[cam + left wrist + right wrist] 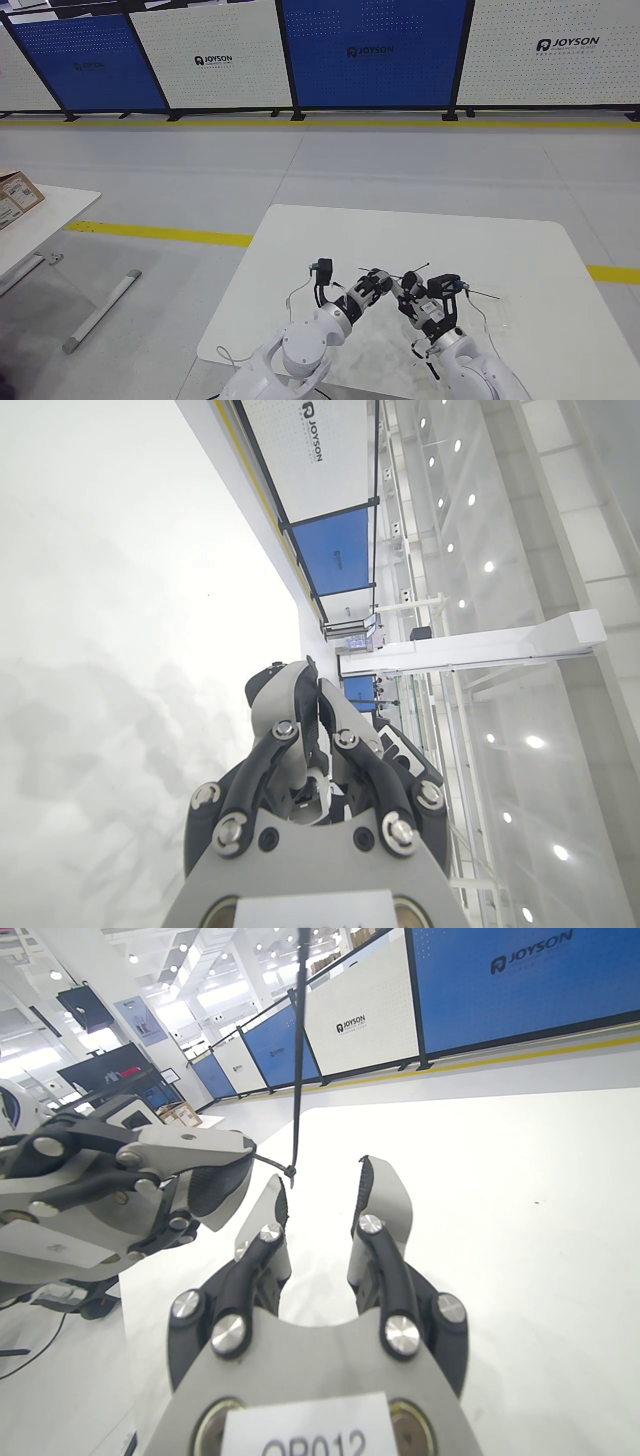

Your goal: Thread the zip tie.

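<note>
Left gripper: my left gripper (316, 680) has its fingers (300, 695) pressed flat together, clamped on the zip tie (298, 1053). In the top view it sits low in the frame, just right of centre, above the near part of the counter (480, 250).
Right gripper: my right gripper (322, 1173) sits just to the right of the left one in the top view, with the two sets of tips close together. Its fingers (385, 1193) stand well apart and hold nothing.
Zip tie: thin and black, held in the air off the counter. A short run of strap comes out from between the left fingers and ends at the small head (290, 1173). From the head a long strap rises steeply away from the counter.
Tie against the right fingers: the head hangs just beyond the tip of the right finger nearer the left gripper. I cannot tell whether it touches that tip. The other right finger is clear of it. The head sits at the mouth of the gap, off to one side, not between the pads.
Threading: a short stub pokes out under the head. I cannot tell whether the long strap passes through the head or only bends there.
Surroundings: in the top view, blue and white panels (375, 50) line the top of the frame with a yellow line (160, 233) on the floor. A second counter (55, 215) at the left edge carries a cardboard box (18, 192).
</note>
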